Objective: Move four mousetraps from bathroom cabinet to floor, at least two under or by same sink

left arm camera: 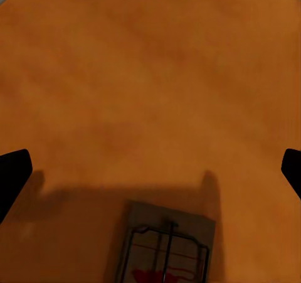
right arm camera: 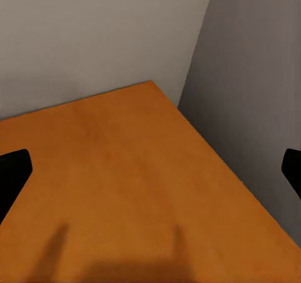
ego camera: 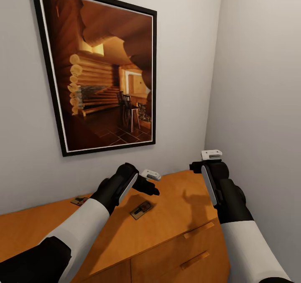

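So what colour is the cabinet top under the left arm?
Smooth orange-brown wood; the cabinet top shows best in the left wrist view, with one mousetrap lying on it.

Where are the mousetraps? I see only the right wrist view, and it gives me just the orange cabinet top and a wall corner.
Observer: In the head view, the nearer mousetrap lies flat on the cabinet top, close to the left gripper.
Operator: Is there another one?
Observer: Yes. The second mousetrap lies farther to the robot's left, near the wall, partly hidden behind the left arm.
Operator: Does the left gripper hold anything?
Observer: No. In the left wrist view its fingertips stand wide apart with bare wood between them, and the nearer mousetrap is in sight on the top, not gripped.
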### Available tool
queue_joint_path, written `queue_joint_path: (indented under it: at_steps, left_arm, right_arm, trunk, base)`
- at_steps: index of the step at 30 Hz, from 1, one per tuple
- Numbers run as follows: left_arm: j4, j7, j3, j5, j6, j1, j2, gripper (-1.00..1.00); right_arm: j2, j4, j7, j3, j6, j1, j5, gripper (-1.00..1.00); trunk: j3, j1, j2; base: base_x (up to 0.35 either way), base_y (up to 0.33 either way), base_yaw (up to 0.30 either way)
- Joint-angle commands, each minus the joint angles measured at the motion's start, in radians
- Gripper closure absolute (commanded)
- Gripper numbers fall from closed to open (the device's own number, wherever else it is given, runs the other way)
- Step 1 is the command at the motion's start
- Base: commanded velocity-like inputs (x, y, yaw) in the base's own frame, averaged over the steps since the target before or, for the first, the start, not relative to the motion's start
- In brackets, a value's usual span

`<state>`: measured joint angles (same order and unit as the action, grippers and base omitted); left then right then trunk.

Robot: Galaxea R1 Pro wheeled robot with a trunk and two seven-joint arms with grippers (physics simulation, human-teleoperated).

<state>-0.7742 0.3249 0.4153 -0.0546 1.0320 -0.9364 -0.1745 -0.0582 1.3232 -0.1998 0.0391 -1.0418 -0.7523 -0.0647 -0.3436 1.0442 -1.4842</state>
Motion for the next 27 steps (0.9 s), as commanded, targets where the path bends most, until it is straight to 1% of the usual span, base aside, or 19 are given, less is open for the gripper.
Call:
queue_joint_path:
  at_steps: [1,7,17,27]
  left_arm:
    - [0.0,-0.003,0.0,-0.005,0.005,-0.001,0.0,-1.0]
    - [0.0,-0.003,0.0,-0.004,0.005,-0.001,0.0,-1.0]
    - [0.0,-0.003,0.0,-0.003,0.005,-0.001,0.0,-1.0]
    - [0.0,-0.004,0.0,-0.003,0.004,-0.002,0.0,-1.0]
  right_arm:
    - [0.0,0.001,0.002,0.001,-0.005,-0.001,-0.006,-1.0]
    - [0.0,0.001,0.002,0.001,-0.005,-0.001,-0.006,-1.0]
    - [0.0,0.001,0.002,0.001,-0.005,-0.001,-0.006,-1.0]
    - [0.0,0.001,0.002,0.001,-0.005,-0.001,-0.006,-1.0]
  trunk:
    - [-0.001,0.0,-0.001]
    - [-0.001,0.0,-0.001]
    - [-0.001,0.0,-0.001]
    - [-0.001,0.0,-0.001]
  base:
    - [-0.001,-0.002,0.0]
    - [-0.033,-0.001,0.0]
    - [-0.141,0.0,0.0]
    - [-0.027,0.0,0.0]
